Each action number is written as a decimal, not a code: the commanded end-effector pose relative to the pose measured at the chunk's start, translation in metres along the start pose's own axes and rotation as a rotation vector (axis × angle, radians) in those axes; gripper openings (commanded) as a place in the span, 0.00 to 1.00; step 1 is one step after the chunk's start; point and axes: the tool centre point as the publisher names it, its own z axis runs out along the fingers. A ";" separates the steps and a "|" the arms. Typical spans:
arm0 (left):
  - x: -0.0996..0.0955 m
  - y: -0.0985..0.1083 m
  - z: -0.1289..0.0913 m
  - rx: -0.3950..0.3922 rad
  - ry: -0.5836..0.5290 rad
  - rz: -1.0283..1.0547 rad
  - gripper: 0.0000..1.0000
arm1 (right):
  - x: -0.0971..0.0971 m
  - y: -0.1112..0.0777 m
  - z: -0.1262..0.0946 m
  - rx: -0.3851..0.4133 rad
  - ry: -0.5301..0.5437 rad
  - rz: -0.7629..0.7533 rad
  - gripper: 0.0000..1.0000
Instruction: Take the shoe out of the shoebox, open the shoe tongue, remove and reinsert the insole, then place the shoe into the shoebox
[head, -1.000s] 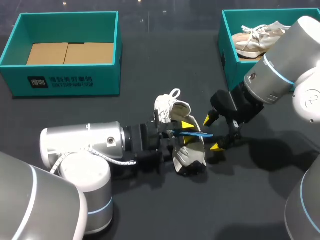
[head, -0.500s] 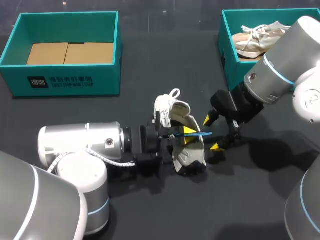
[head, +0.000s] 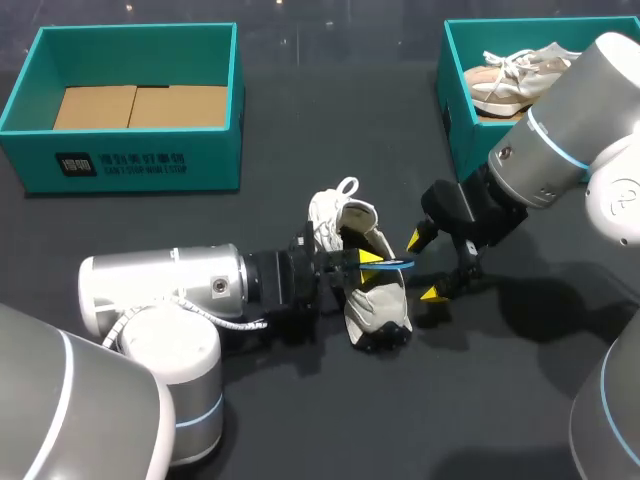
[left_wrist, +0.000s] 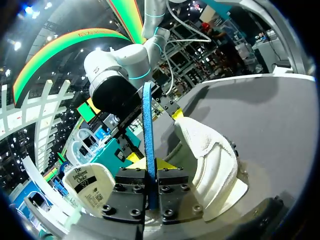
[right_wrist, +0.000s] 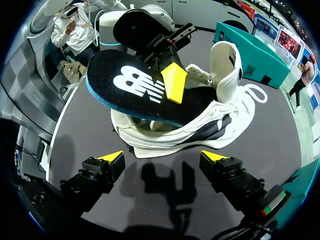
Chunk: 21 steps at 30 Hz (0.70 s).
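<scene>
Looking down on a dark table (head: 470, 400), the head view shows the left arm entering from the lower left. Its left gripper (head: 369, 268), at centre frame, pinches the insole (head: 397, 264), a thin blue-edged strip seen edge-on. The white shoe (head: 378, 310) lies on the table just under it, laces loose.

The right gripper (head: 424, 267) sits just right of the shoe, fingers spread wide and holding nothing. Its wrist view shows the insole's black top face held over the shoe's opening, ahead of the parted yellow tips. One of the left gripper's yellow fingers presses on top of the insole.

A teal shoebox (head: 455, 120) at upper right holds a second shoe (head: 505, 85). Another teal box (head: 130, 165) at upper left holds only cardboard.

Compared with a second ago, the left gripper and insole have drawn slightly toward the left and upward in the frame. The insole's free end now reaches less far toward the right gripper. The right arm has not moved.

The insole looks out of the shoe, or nearly so, so the removal step seems about finished. Reinserting it and then boxing the shoe remain.
</scene>
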 end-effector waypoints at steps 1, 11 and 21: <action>-0.002 0.007 0.005 -0.026 0.006 0.003 0.00 | 0.000 0.000 0.001 0.002 0.000 0.000 1.00; -0.004 -0.016 0.000 0.013 0.005 -0.069 0.25 | 0.000 0.000 0.001 0.002 0.000 0.000 1.00; 0.003 -0.032 0.002 0.053 0.028 -0.069 0.26 | 0.000 0.000 0.001 0.002 0.000 0.000 1.00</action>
